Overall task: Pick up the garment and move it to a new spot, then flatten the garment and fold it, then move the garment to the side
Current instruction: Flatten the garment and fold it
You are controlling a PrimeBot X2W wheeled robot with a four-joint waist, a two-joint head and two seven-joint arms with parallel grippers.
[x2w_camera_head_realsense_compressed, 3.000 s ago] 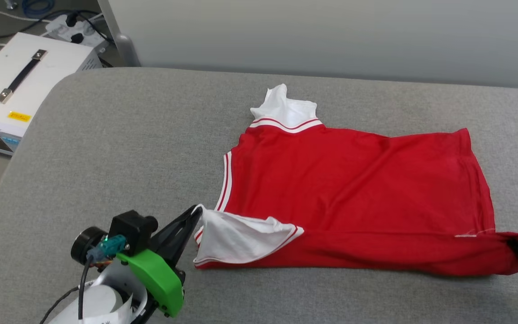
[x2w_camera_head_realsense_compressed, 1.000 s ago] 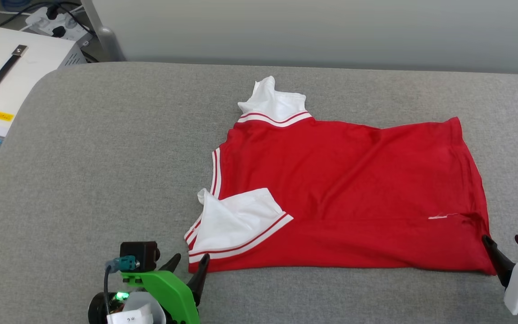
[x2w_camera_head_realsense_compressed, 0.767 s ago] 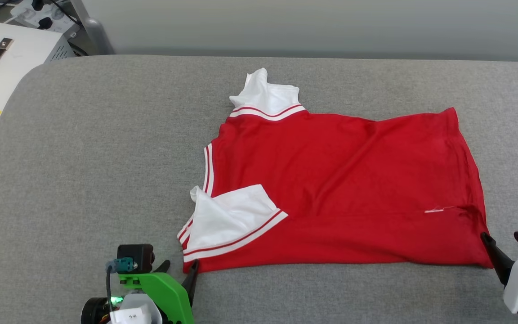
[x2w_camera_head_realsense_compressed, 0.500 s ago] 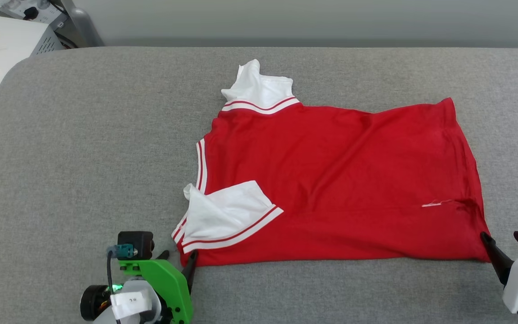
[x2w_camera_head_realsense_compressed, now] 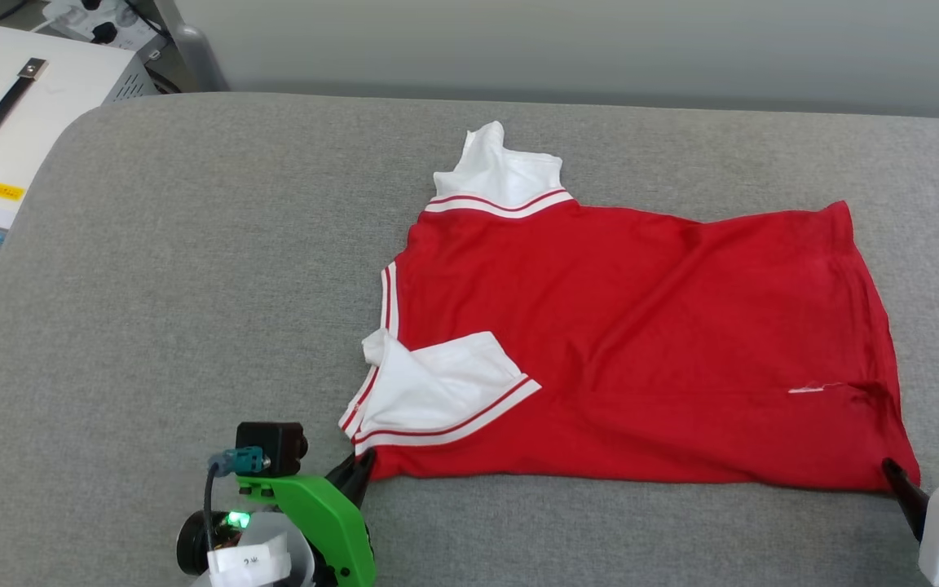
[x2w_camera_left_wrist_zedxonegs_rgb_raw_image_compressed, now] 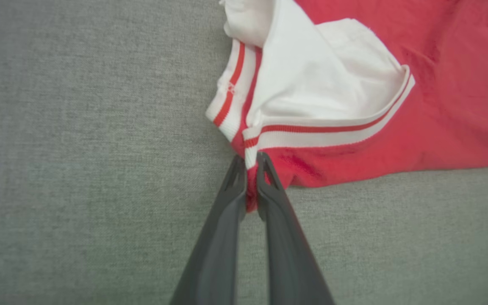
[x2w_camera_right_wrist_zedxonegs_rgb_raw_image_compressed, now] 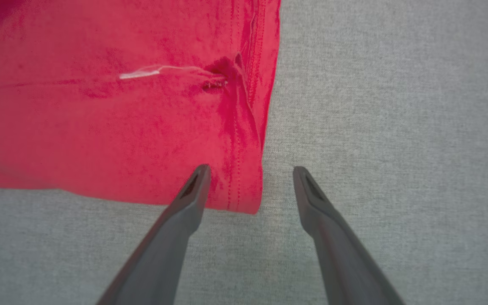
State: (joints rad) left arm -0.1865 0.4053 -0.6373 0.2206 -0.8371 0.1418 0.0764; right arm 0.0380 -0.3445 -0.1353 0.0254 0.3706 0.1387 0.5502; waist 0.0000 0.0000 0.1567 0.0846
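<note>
Garment (x2w_camera_head_realsense_compressed: 641, 350) lies flat on the grey desk (x2w_camera_head_realsense_compressed: 192, 285), neck to the left and hem to the right, with both end effectors at its near edge. The left end effector (x2w_camera_left_wrist_zedxonegs_rgb_raw_image_compressed: 250, 167) is at the near left corner, just below the near sleeve (x2w_camera_head_realsense_compressed: 437, 387), which is folded white over the red body. The right end effector (x2w_camera_right_wrist_zedxonegs_rgb_raw_image_compressed: 251, 169) is at the near right corner, at the hem.

The far sleeve (x2w_camera_head_realsense_compressed: 502, 175) is bunched up, so its shape is hard to read. A thin white strip (x2w_camera_right_wrist_zedxonegs_rgb_raw_image_compressed: 140, 73) sits beside a pucker near the hem; what it is cannot be told. In the head view the right end effector's body is cut off by the frame's lower right corner, and a white box (x2w_camera_head_realsense_compressed: 21, 114) is cut off at the upper left.

The left end effector is closed, its fingers pinching a fold of red cloth at the corner. The right end effector stands wide: one finger lies over the red hem and the other over bare desk, with the corner between them. Whether either finger touches the cloth cannot be told.
</note>
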